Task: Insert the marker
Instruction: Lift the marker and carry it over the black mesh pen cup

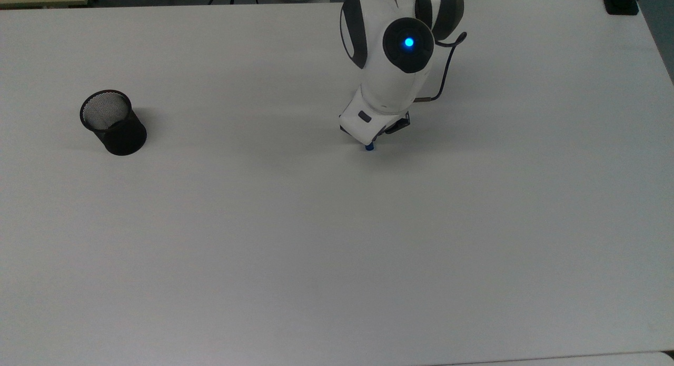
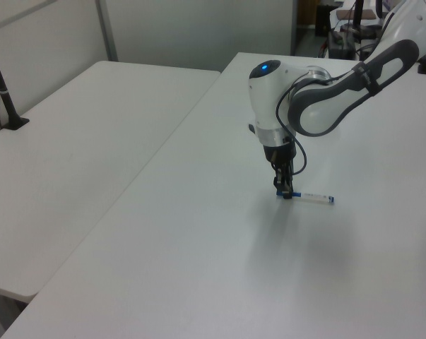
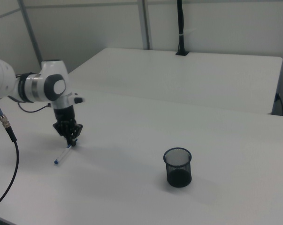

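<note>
A white robot arm reaches down to a white desk (image 1: 337,239). Its fingers (image 2: 286,193) are clamped on the blue cap end of the marker (image 2: 308,198), which lies flat on the desk and stretches away from the fingers toward the left view's right. A black mesh cup (image 1: 113,122) stands upright, well apart from the fingers, toward the top view's left.

No readable text, brand, number or sign is showing anywhere; the marker's (image 2: 312,198) blue label is appearing only as an illegible smudge.
</note>
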Controlling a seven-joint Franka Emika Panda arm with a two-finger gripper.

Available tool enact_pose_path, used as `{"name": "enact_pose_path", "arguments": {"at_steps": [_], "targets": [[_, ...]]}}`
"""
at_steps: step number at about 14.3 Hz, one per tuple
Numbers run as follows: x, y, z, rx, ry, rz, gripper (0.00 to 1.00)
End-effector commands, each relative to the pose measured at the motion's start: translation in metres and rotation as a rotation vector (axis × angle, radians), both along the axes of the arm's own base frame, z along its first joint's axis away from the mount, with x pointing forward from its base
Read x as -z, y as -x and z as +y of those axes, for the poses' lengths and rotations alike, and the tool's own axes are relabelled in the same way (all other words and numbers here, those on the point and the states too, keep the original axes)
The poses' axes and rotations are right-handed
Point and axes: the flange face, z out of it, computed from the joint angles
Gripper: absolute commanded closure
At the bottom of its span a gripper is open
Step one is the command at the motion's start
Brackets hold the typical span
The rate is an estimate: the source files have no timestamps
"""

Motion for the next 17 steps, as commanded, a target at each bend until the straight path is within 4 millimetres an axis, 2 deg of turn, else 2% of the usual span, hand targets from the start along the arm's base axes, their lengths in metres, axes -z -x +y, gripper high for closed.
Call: {"name": "enact_pose_path", "arguments": {"at_steps": [1,5,8,9,10,11,12,14,17], "targets": [[-0.064,-0.029,-0.06,0.106,-0.03,-0.125,0.99],[-0.132,-0.045,-0.157,0.222,-0.022,-0.281,0.98],[-0.16,-0.048,-0.234,0.272,-0.009,-0.389,0.98],[-0.169,-0.047,-0.275,0.288,0.0,-0.437,0.98],[-0.171,-0.044,-0.298,0.289,0.009,-0.449,0.98],[-0.173,-0.04,-0.335,0.294,0.026,-0.478,0.98],[-0.176,-0.036,-0.359,0.301,0.034,-0.508,0.98],[-0.176,-0.027,-0.395,0.308,0.055,-0.537,0.98],[-0.172,-0.013,-0.436,0.295,0.079,-0.541,0.98]]}}
